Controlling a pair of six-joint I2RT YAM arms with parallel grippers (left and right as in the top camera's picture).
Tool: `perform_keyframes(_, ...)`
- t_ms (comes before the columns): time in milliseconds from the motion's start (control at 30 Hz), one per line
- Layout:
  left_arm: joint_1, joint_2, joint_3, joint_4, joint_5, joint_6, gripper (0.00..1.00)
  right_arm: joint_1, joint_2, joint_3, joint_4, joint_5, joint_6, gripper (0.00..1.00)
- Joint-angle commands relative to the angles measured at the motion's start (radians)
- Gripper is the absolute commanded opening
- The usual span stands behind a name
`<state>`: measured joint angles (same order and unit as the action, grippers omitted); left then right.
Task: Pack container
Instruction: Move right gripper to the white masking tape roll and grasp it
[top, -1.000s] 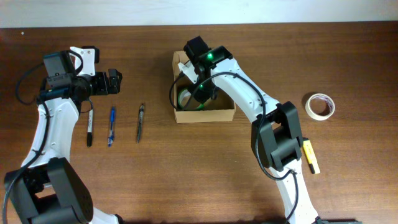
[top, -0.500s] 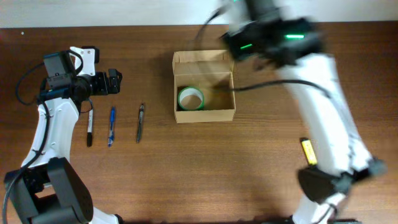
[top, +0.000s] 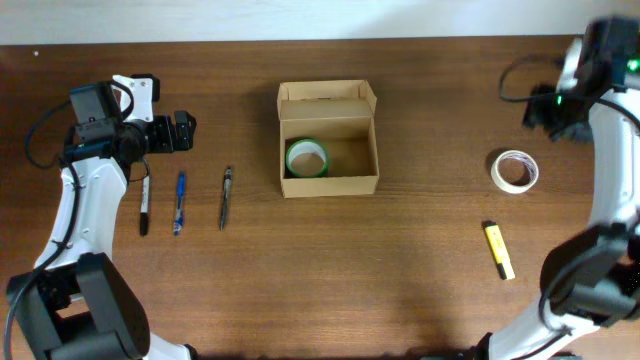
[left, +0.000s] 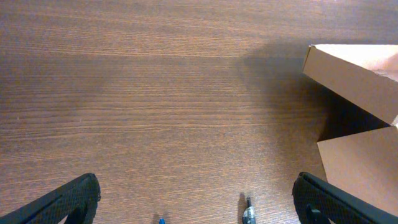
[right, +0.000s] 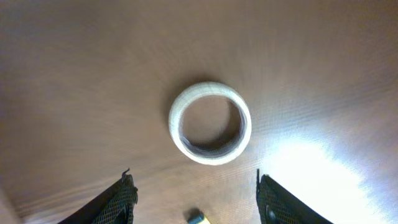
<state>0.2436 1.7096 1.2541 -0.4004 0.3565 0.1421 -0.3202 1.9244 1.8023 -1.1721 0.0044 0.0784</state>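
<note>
The container (top: 330, 181) is a tan cardboard box at the table's middle, open, with its lid flap folded back. A green tape roll (top: 306, 158) lies inside at the left. Its lid and wall show at the right edge of the left wrist view (left: 357, 68). A white tape roll (top: 514, 170) lies on the table to the right and shows in the right wrist view (right: 210, 122). My right gripper (top: 548, 112) (right: 193, 180) is open and empty above it, near the back right. My left gripper (top: 185, 131) (left: 196, 183) is open and empty at the far left.
A black pen (top: 144, 205), a blue pen (top: 180, 203) and a grey pen (top: 226, 197) lie side by side left of the box. A yellow marker (top: 499, 250) lies front right; its tip shows in the right wrist view (right: 198, 217).
My right arm has left the box, with the green tape roll staying inside, and swung to the right over the white tape roll. The left arm has not moved.
</note>
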Motion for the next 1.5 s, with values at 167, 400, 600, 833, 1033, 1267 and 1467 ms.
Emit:
perform_keyframes(167,0.003,0.007,0.010,0.002,0.014,0.016,0.99,-0.128,0.087,-0.203,0.109,-0.130,0.096,0.61)
perform_keyframes(400,0.003,0.007,0.010,0.002,0.014,0.016,0.99,-0.137,0.099,-0.269,0.233,-0.100,0.095,0.61)
perform_keyframes(600,0.003,0.007,0.010,0.002,0.014,0.016,0.99,-0.140,0.135,-0.271,0.249,-0.031,0.095,0.62)
perform_keyframes(833,0.003,0.007,0.010,0.002,0.014,0.016,0.99,-0.137,0.196,-0.272,0.246,-0.023,0.096,0.61)
perform_keyframes(1033,0.003,0.007,0.010,0.002,0.014,0.016,0.99,-0.138,0.218,-0.274,0.246,-0.023,0.096,0.22)
perform_keyframes(1267,0.003,0.007,0.010,0.002,0.014,0.016,0.99,-0.138,0.218,-0.273,0.246,-0.019,0.096,0.04)
perform_keyframes(1467,0.003,0.007,0.010,0.002,0.014,0.016,0.99,-0.135,0.188,-0.184,0.146,-0.093,0.096,0.04)
